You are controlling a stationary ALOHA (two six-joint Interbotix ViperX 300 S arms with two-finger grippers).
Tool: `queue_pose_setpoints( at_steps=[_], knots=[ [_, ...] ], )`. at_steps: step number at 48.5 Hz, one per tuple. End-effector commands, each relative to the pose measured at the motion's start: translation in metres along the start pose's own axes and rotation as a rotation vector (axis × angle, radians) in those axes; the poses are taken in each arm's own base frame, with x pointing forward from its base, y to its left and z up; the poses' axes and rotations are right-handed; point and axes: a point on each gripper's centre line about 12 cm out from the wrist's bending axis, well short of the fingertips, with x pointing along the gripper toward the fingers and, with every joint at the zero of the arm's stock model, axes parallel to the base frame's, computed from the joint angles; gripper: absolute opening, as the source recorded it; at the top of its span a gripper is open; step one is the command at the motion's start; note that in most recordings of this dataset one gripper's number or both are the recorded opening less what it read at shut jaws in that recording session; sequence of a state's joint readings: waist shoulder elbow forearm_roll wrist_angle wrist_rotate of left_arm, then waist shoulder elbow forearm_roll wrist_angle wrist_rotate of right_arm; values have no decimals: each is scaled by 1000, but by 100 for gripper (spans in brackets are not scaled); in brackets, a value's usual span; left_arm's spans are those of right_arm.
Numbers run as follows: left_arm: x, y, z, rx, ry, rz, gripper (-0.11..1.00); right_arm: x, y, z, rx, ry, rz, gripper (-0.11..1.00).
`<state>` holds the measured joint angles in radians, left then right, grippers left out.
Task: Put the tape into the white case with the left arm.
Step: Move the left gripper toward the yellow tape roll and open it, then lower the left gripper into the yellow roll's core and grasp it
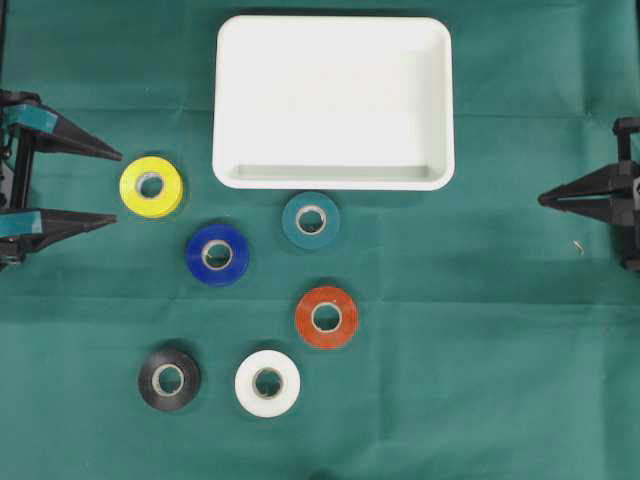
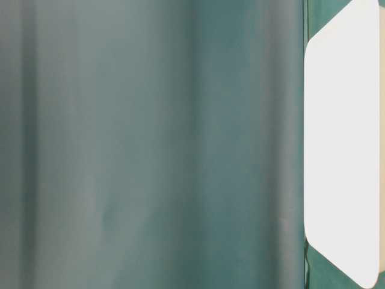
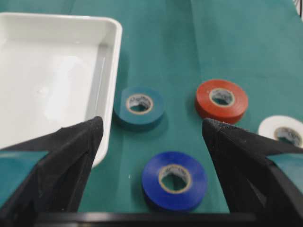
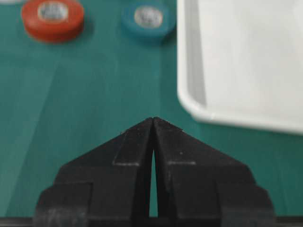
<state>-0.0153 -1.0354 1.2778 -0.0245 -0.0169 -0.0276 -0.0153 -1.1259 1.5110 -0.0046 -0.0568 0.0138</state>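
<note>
The white case (image 1: 333,178) lies empty at the top middle of the green cloth. Several tape rolls lie flat below it: yellow (image 1: 151,186), blue (image 1: 217,254), teal (image 1: 310,220), red (image 1: 326,317), black (image 1: 168,379) and white (image 1: 267,383). At the left edge my left gripper (image 1: 117,186) stands wide open with nothing in it, its tips just left of the yellow roll. The left wrist view has the left gripper (image 3: 151,123) framing the blue roll (image 3: 174,179), with the teal roll (image 3: 139,107), red roll (image 3: 221,100) and case (image 3: 106,71) beyond. My right gripper (image 1: 541,199) is shut and empty at the right edge.
The right wrist view shows the shut right gripper (image 4: 153,119) above bare cloth, with the case's corner (image 4: 189,101) ahead on its right and the red roll (image 4: 52,19) and teal roll (image 4: 147,19) farther off. The table-level view is blurred green cloth with a white rounded shape (image 2: 343,138) at right.
</note>
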Motion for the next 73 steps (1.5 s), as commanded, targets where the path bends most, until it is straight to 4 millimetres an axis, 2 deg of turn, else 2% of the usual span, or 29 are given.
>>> queue_pose_setpoints(
  at_steps=[1,6,24,39,73],
  knots=[
    [1,0,1,-1,14,3,100,0,0,2,0,-9,-1,-9],
    [1,1,-6,-2,47,4,100,0,0,2,-1,-9,-1,-9],
    [3,2,-3,-4,70,11,100,0,0,0,0,-5,0,-9],
    [21,8,-11,-13,205,45,100,0,0,0,0,-6,-1,-9],
    [25,8,-12,-13,220,46,100,0,0,0,-1,-6,-1,-9]
  ],
)
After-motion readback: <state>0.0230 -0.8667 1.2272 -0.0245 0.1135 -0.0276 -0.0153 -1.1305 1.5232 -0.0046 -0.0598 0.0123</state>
